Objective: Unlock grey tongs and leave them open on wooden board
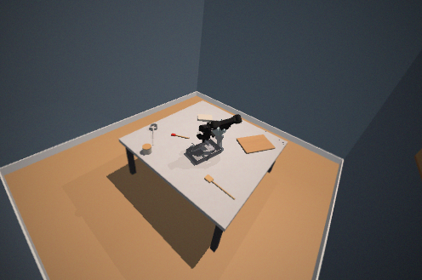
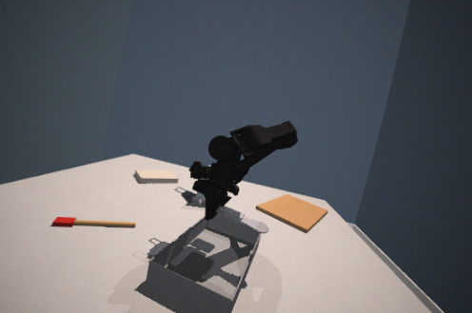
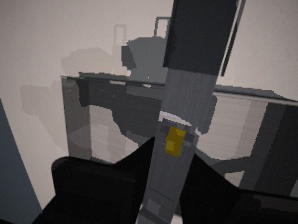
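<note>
Grey tongs [image 2: 231,213] [image 3: 186,100], and the black gripper's [image 2: 210,216] [image 3: 172,162] fingers are clamped on them, right above the roasting tin [image 1: 198,162] [image 2: 187,287] [image 3: 76,120], wooden board [image 1: 255,144] [image 2: 292,212] off beside it

The robot arm [image 1: 221,123] [image 2: 226,168] is matte black, with blocky segments.
</note>
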`<act>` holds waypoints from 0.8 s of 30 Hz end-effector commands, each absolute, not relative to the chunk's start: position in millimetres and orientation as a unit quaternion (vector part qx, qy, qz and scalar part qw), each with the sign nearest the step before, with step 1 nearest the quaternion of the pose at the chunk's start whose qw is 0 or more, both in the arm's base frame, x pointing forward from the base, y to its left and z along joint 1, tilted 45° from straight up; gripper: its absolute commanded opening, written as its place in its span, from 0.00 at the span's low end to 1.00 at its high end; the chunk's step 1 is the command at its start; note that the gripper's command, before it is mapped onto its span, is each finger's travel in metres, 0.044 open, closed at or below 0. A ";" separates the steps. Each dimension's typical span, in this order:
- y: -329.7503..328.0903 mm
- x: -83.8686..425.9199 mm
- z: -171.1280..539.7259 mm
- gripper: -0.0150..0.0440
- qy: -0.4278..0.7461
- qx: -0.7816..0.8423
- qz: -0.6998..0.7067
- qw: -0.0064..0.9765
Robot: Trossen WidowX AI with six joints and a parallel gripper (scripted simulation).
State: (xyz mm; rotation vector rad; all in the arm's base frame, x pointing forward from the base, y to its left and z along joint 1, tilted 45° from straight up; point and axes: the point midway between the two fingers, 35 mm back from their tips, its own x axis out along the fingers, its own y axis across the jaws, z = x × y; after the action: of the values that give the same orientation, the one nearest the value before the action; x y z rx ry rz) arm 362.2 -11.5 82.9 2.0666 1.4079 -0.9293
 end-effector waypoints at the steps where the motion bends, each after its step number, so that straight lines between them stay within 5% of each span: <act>1: -11.9 361.8 84.9 0.00 0.532 0.741 -0.339 0.228; 24: -7.3 354.9 92.6 0.00 0.604 0.694 -0.329 0.214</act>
State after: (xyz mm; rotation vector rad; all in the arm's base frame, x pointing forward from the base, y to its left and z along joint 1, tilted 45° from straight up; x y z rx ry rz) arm 355.2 -9.3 89.8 1.9535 1.6690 -0.9554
